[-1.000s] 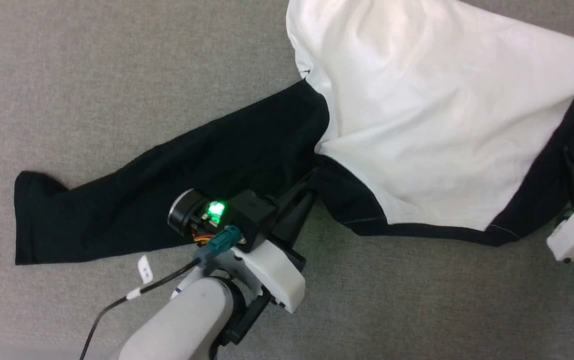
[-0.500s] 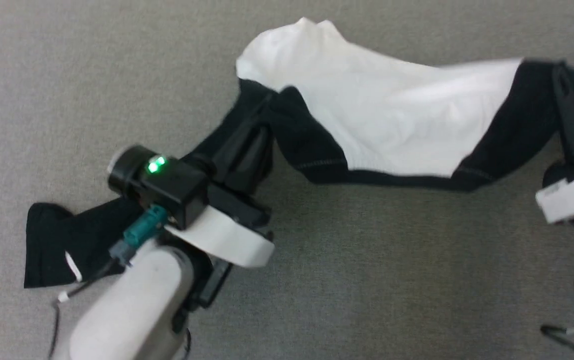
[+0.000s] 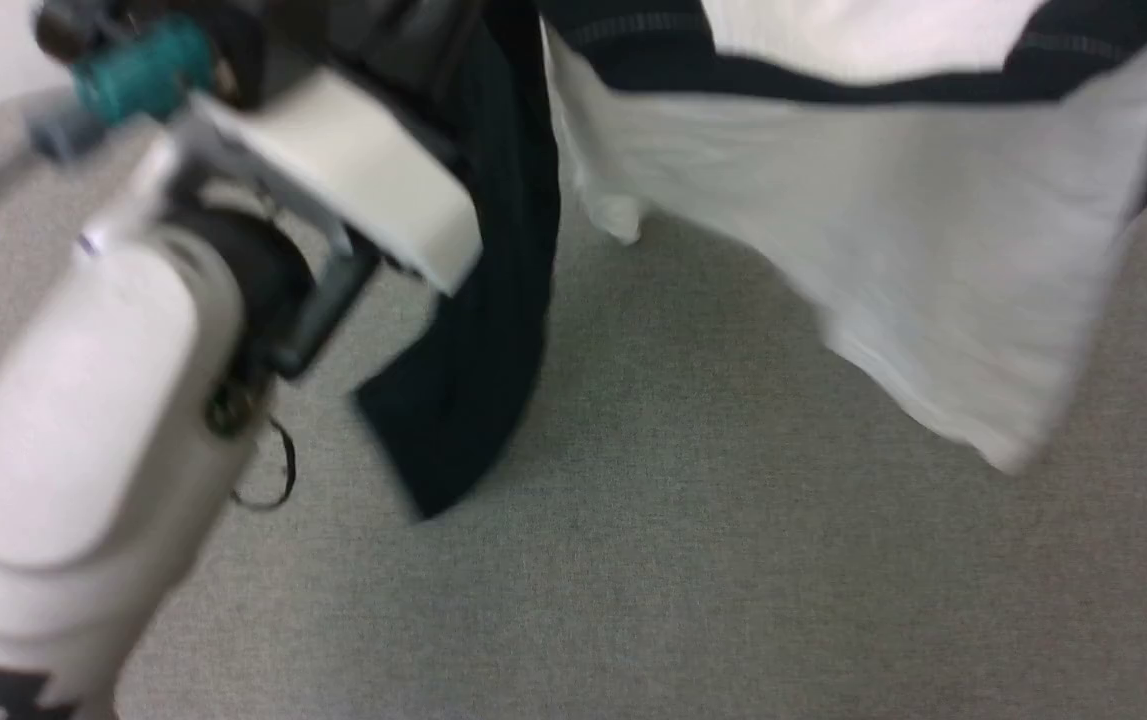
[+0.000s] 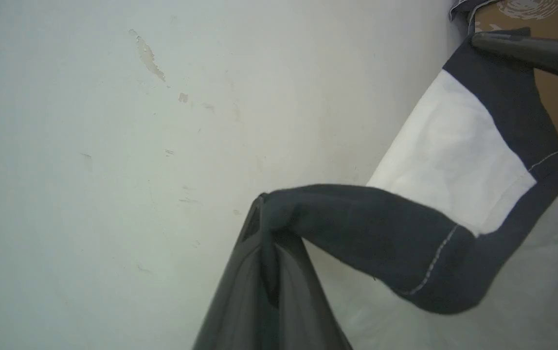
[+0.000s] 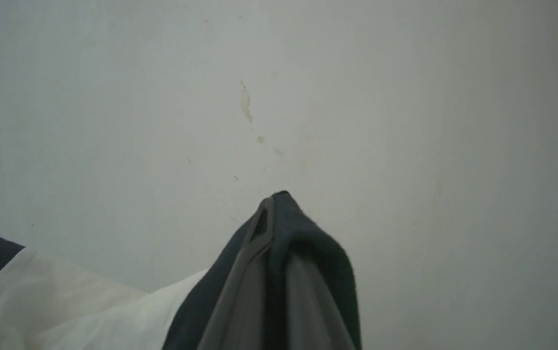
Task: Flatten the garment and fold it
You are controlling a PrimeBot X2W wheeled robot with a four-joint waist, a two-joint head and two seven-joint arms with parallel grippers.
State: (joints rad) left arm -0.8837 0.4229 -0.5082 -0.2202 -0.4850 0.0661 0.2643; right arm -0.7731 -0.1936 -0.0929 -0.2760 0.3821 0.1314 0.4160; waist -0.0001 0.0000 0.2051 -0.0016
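Fabric is up off the desk at this point, with the garment hanging in the air between the two arms. Its white body drapes down on the right of the head view, and one black sleeve dangles beside the pale left forearm. The left gripper has its jaws pinched tight on a black edge near the shoulder. The right gripper is clamped the same way on black cloth at the other end, and both point at the marked wall. I'd say this is the flattening step, the shirt lifted to hang free; no fold is made yet. The black band between the two grips sags in a loop, so the next move, to my eye, calls for drawing the arms apart until that edge is taut. Then they should lower it so the hem meets the desk first and the rest lies down smooth — the loose sleeve landing out to the side, not tucked under.
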